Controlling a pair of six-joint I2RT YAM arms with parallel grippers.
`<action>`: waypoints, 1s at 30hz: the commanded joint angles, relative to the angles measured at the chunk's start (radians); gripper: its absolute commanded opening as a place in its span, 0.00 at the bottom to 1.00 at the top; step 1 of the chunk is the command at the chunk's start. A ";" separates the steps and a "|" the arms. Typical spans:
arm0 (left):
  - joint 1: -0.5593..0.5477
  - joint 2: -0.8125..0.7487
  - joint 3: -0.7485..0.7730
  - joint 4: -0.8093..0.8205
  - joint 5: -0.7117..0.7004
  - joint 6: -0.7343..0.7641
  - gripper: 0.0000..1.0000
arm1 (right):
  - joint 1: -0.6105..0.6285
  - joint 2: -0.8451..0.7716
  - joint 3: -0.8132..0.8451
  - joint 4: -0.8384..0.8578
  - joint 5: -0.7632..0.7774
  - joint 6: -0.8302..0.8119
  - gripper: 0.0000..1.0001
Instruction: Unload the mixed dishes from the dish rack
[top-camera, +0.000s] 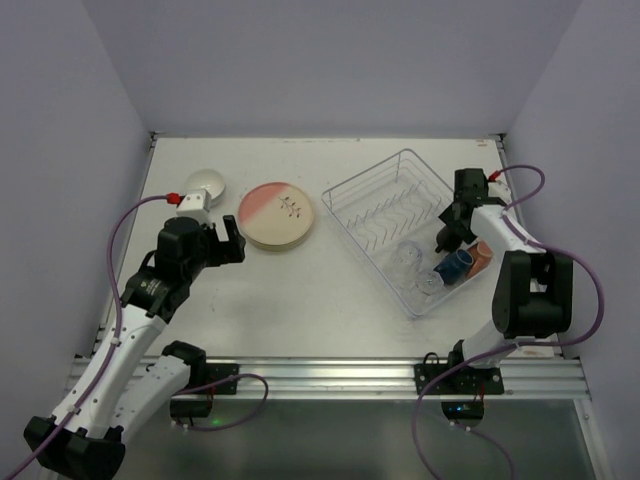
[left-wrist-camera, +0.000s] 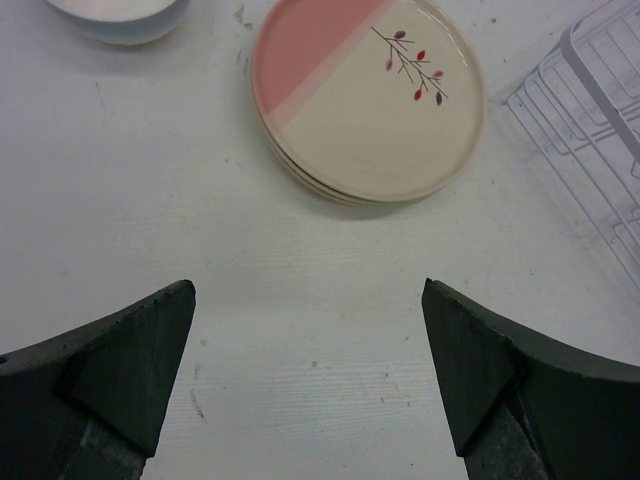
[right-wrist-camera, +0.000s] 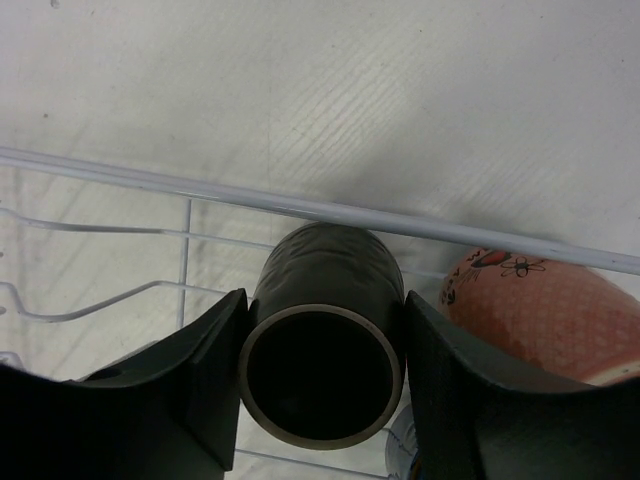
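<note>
Top external view is showing the white table (top-camera: 330, 300) with the dish rack (top-camera: 380, 215) sitting angled on its right half, and most of the rack's far end is standing bare, only prongs showing. Left of the rack, well apart from it, the stack of cream plates (top-camera: 277, 215) is lying flat on the table, pink half and sprig mark facing up. The small white bowl (top-camera: 208, 184) is resting farther left, near the plates but not touching them. The left gripper (top-camera: 238, 242) is hovering just beside the plates with its fingers spread wide, nothing between them. Over in the rack's near end, two clear glasses (top-camera: 410, 258) are sitting together, the dark blue cup (top-camera: 455, 267) and the salmon cup (top-camera: 480, 255) lying beside them. The right gripper (right-wrist-camera: 325, 295) is reaching down into that corner, and its fingers are pinching the brown cup (right-wrist-camera: 330, 260) from both sides, mouth facing the wrist camera, salmon cup just beside it.
</note>
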 joint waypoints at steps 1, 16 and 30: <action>-0.009 -0.001 0.002 0.025 -0.017 0.007 1.00 | -0.003 -0.022 -0.001 0.019 0.011 0.031 0.45; -0.015 -0.004 0.002 0.023 -0.023 0.006 1.00 | -0.002 -0.135 -0.024 0.039 -0.034 0.020 0.00; -0.015 -0.028 0.010 0.028 0.023 0.021 1.00 | -0.003 -0.345 -0.027 0.030 -0.112 -0.027 0.00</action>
